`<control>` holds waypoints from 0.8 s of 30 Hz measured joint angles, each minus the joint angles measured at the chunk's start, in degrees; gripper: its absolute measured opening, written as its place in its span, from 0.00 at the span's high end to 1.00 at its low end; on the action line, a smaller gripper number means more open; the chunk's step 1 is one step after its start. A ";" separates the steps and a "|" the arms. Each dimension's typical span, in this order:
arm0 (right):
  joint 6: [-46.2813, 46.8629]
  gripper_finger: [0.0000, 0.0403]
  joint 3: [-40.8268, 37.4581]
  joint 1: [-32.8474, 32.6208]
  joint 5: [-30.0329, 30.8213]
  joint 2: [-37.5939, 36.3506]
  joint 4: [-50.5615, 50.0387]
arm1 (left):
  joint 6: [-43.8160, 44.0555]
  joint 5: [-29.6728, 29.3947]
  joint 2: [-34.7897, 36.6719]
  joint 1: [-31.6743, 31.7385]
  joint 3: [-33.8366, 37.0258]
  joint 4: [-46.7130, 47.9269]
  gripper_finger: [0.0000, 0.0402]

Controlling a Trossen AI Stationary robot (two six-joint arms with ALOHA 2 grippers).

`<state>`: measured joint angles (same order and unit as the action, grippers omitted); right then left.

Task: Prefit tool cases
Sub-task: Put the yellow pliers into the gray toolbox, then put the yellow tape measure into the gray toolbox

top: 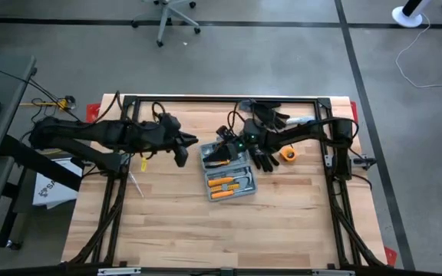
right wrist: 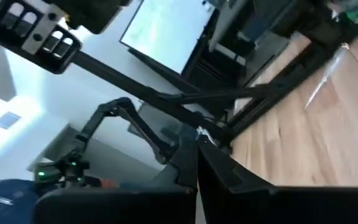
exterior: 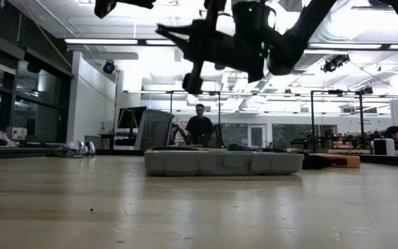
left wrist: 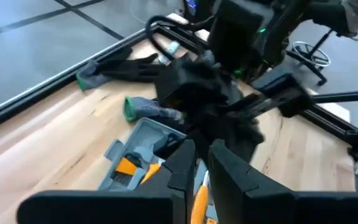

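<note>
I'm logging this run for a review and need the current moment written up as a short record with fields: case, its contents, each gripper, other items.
case: grey-blue tool case, lying open mid-table
contents: orange-handled tools in its tray
left gripper: left gripper, beside the case's left edge, jaws nearly shut, nothing seen held
right gripper: right gripper, over the case's far end, jaws shut
other items: black work gloves behind the case; orange tape roll to its right

You are looking at two matte black jointed arms with black cables looped along them. The right arm [top: 305, 132] shows a small green light near its wrist.
</note>
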<state>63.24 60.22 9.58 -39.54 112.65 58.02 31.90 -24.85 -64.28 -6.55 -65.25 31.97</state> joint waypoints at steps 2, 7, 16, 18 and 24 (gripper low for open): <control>-3.59 1.00 0.60 -0.26 0.29 -0.20 -5.91 | -0.04 -0.54 0.05 0.00 0.00 0.65 0.91; -5.38 1.00 -0.19 0.84 0.79 9.73 -11.19 | 0.00 -0.67 -1.11 0.00 0.00 1.53 0.91; -4.10 1.00 -1.29 1.53 0.62 2.70 -7.53 | 0.35 -0.18 -1.89 0.20 0.00 1.78 0.91; -8.10 1.00 -1.48 1.23 0.84 0.41 -14.85 | -0.41 -0.72 -2.01 0.27 0.00 1.91 0.91; -19.15 1.00 -1.35 0.90 5.45 -7.05 -37.20 | -0.98 -1.01 -3.84 1.93 -0.01 4.29 0.91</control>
<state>44.08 58.86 10.48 -34.09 105.60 20.81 30.92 -25.87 -68.12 -4.61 -65.27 36.27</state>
